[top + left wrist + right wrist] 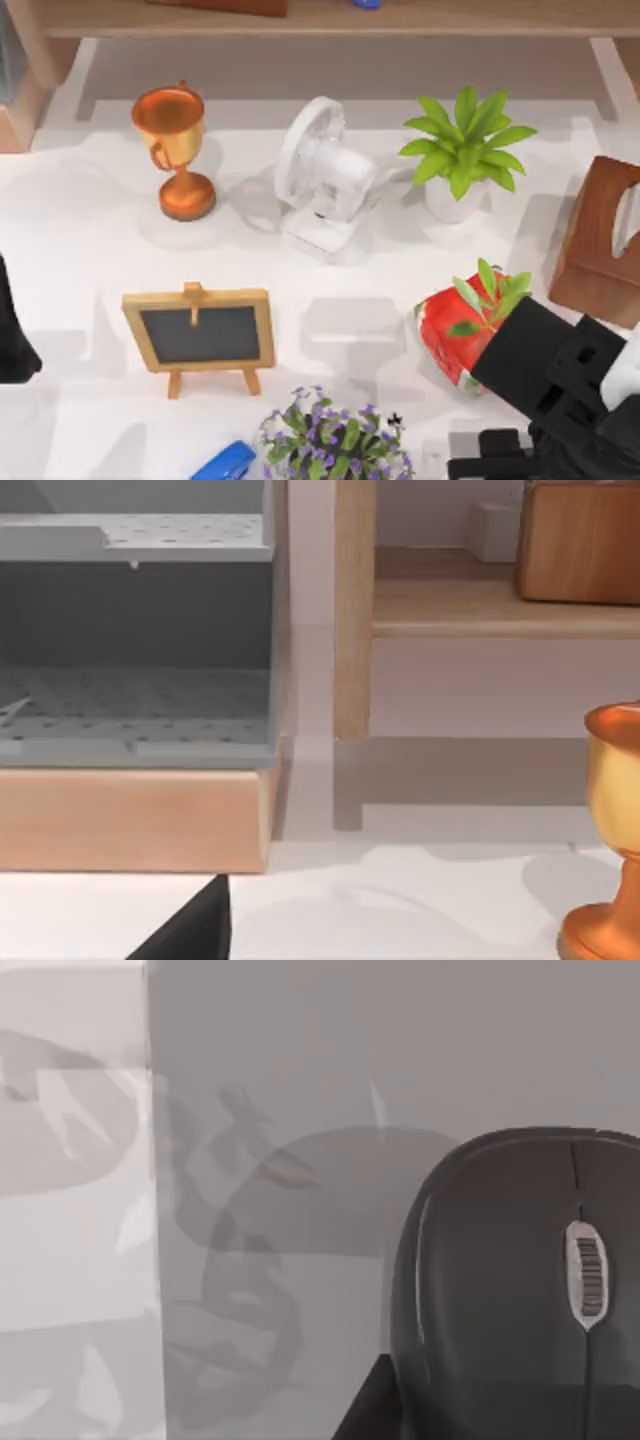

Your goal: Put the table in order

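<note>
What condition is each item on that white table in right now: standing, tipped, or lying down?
Trophy: standing upright.
Fan: upright.
Potted plant: upright.
Chalkboard easel: standing, blank.
Red pot plant: standing upright beside the right arm.
Purple flowers: upright.
Mouse: held in the right gripper above the grey pad.

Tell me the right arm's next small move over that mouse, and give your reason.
Probably leaving the black mouse on the grey pad and rising up and away from it. The right wrist view looks down on it held over the grey pad, with the gripper's fingers on it. In the top view the right arm hangs low on the table's right side beside the red pot plant.
</note>
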You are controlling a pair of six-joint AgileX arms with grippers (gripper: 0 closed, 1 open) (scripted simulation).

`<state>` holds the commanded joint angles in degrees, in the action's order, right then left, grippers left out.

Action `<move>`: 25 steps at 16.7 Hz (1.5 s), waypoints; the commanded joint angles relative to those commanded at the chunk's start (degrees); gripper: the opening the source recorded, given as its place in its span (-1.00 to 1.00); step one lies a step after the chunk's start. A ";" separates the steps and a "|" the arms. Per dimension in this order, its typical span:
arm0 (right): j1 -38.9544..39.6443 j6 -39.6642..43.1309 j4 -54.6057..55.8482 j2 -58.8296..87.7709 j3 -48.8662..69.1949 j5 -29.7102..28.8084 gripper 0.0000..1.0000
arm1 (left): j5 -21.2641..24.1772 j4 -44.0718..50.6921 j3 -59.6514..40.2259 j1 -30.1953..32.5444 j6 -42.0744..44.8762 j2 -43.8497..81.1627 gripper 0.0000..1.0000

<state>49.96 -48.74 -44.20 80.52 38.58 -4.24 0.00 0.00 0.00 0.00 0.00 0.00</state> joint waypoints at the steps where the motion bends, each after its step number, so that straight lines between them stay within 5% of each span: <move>1: 0.00 0.00 0.00 0.00 0.00 0.00 0.21 | 0.00 0.00 0.00 0.00 0.00 0.00 1.00; 7: 0.00 0.00 0.00 0.00 0.00 0.00 1.00 | 0.00 0.00 0.00 0.00 0.00 0.00 1.00; 18: -1.52 1.25 1.59 -0.79 0.28 0.48 1.00 | 0.00 0.00 0.00 0.00 0.00 0.00 1.00; 25: -24.00 20.75 25.95 -6.31 4.14 7.46 1.00 | 0.00 0.00 0.00 0.00 0.00 0.00 1.00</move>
<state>25.96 -27.98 -18.25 74.21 42.72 3.22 0.00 0.00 0.00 0.00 0.00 0.00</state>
